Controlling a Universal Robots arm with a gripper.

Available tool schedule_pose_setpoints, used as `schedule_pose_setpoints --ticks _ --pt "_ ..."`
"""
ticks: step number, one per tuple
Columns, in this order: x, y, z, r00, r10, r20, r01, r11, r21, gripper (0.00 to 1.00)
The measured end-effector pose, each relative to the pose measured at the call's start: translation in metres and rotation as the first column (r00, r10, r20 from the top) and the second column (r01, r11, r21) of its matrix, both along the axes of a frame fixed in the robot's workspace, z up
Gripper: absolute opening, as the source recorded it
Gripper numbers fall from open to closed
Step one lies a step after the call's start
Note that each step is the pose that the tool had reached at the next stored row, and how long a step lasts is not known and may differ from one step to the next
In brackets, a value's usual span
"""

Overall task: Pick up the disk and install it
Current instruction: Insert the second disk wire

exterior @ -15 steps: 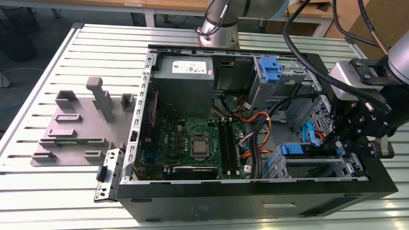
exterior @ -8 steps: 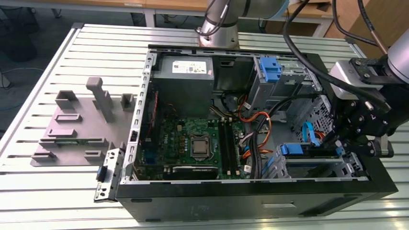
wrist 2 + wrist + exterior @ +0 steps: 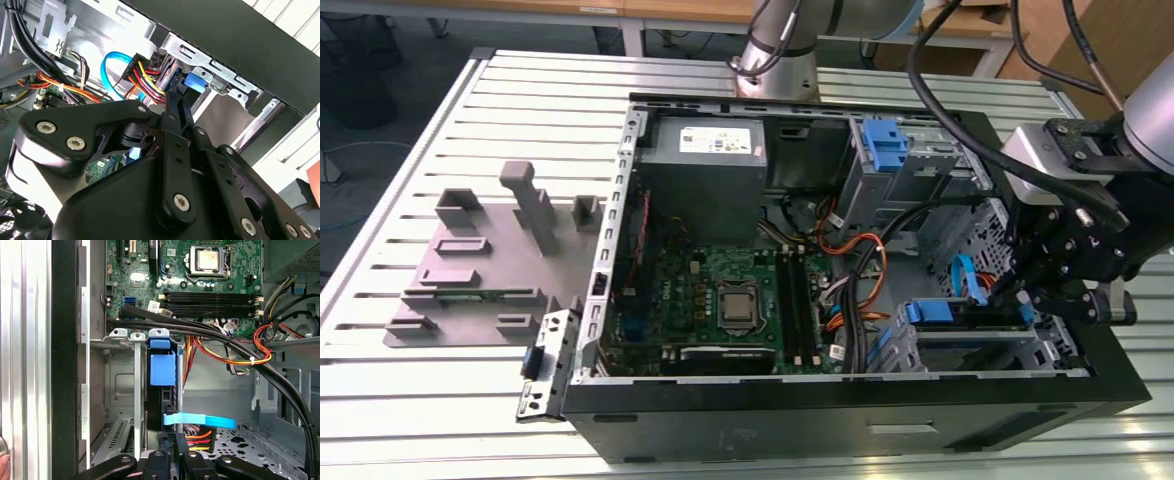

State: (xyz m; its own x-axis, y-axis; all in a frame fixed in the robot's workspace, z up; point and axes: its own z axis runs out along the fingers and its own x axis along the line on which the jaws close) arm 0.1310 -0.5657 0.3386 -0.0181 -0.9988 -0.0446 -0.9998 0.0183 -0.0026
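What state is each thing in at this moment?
computer case, lying on its side, side panel off.
disk, standing on edge inside the drive bay.
hand, at the drive bay, close to the disk.
processor, bare in its socket, no cooler on it.
memory slots, empty.
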Motion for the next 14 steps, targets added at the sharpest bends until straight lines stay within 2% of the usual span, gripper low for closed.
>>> schedule_pose_setpoints --ticks 9,14 --pt "-0.0018 -0.0002 -0.0009 1.0000 0.000 0.0003 0.000 1.0000 0.0001 0.16" --pt "-0.0019 -0.0002 -0.0049 1.0000 0.000 0.0004 0.000 1.0000 0.0001 0.16"
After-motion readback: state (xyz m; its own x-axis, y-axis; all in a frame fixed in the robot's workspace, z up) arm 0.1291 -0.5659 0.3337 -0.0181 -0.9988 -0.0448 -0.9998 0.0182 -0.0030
